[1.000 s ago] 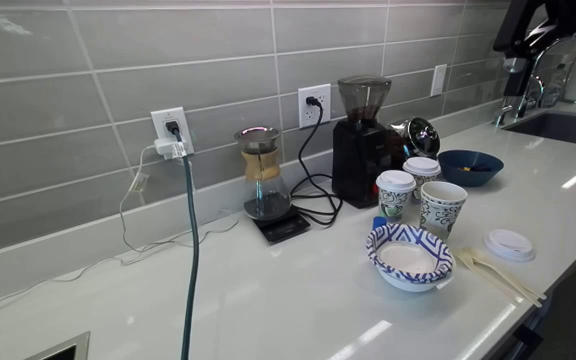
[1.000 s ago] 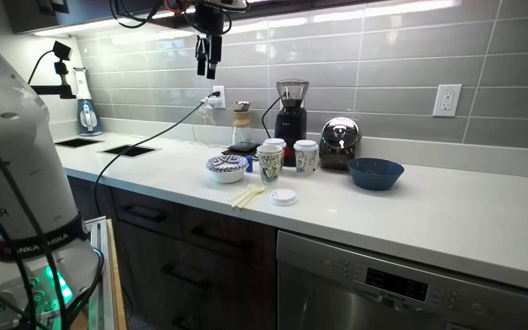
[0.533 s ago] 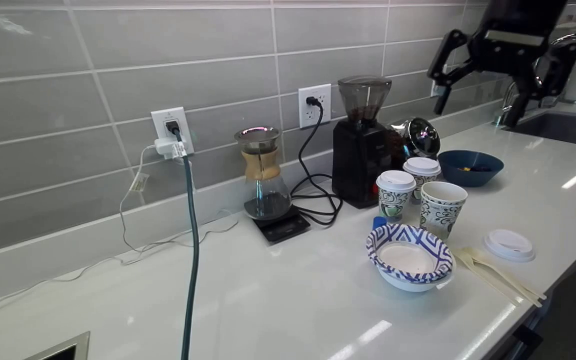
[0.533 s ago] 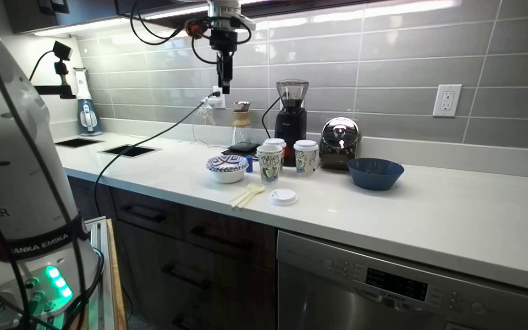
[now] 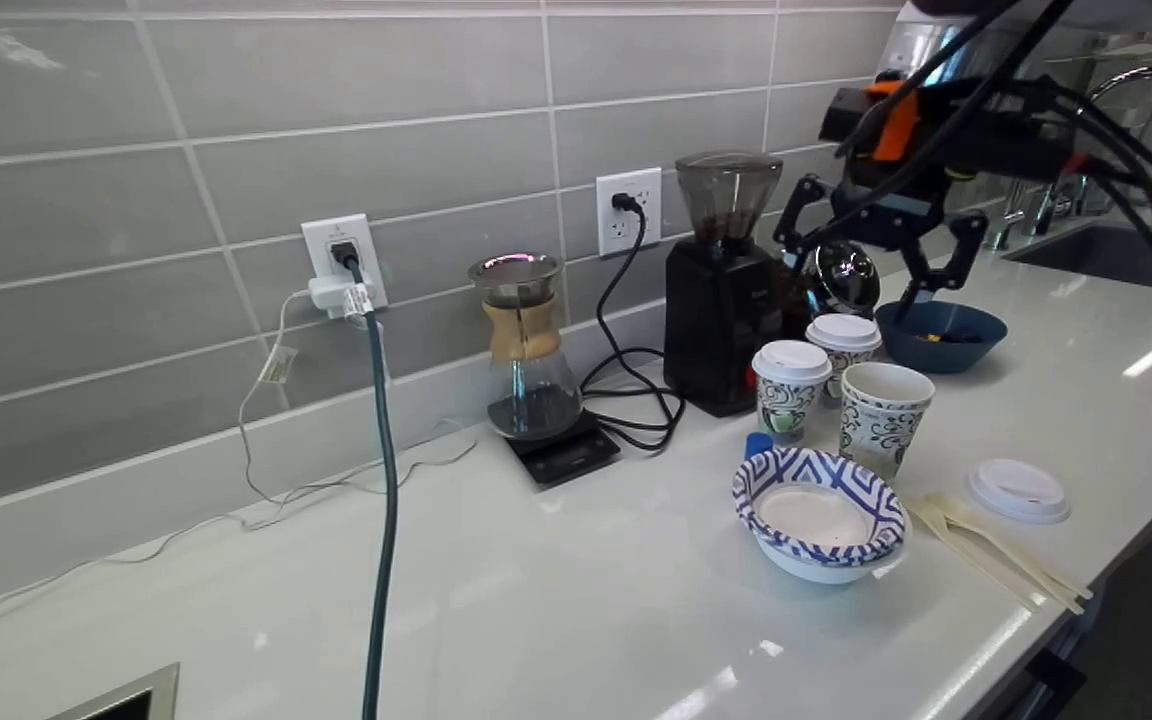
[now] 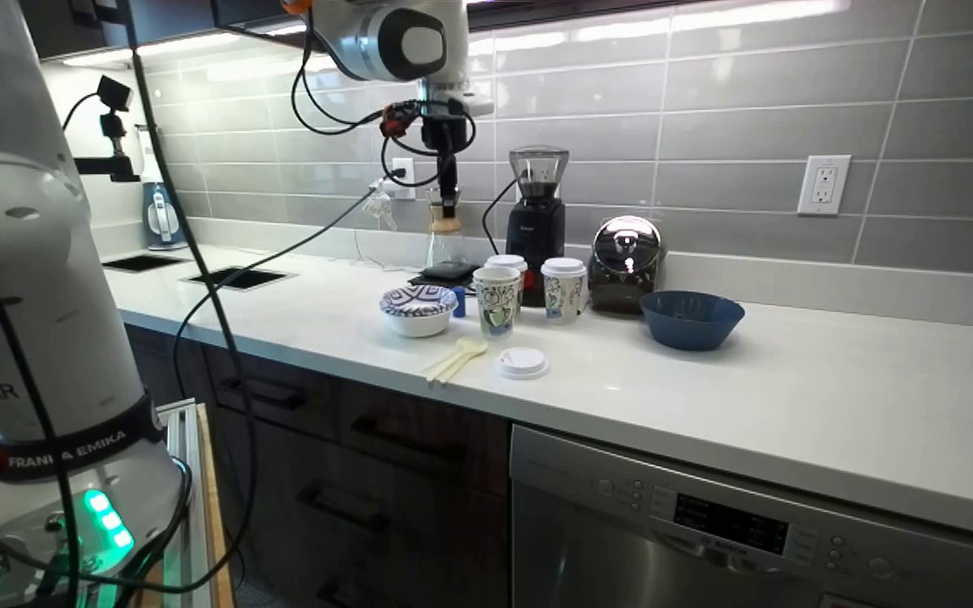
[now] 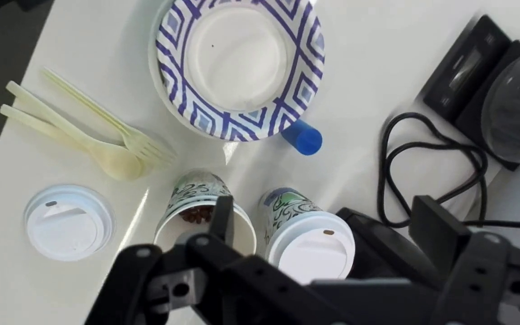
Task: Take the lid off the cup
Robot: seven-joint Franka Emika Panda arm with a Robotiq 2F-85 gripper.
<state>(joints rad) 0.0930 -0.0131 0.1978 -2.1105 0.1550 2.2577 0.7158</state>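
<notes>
White lids sit on two patterned paper cups. The front lidded cup [image 5: 786, 408] has a green mark. The lid [image 6: 563, 267] of the back cup [image 6: 562, 297] also shows in an exterior view [image 5: 843, 330]; this cup looks bluer. I cannot tell which is the task's. Another white lid [image 5: 1019, 490] lies loose on the counter. My gripper [image 5: 851, 282] is open and empty, above the counter, apart from the cups. In the wrist view, the front cup's lid [image 7: 314, 255] shows below and between the open fingers [image 7: 325, 219]; the back cup is hidden there.
An open cup [image 5: 881, 430] with beans inside stands beside the lidded cups. A patterned bowl [image 5: 876, 500], a blue cylinder [image 5: 758, 443] and pale cutlery [image 5: 1001, 555] are near. A black grinder [image 5: 721, 330], a carafe [image 5: 524, 335] and a dark blue bowl [image 6: 689, 325] stand around.
My gripper has come down and moved across the scene, from high up to lower above the cup area. Its fingers stay apart. The cups, lids and bowls have not moved.
</notes>
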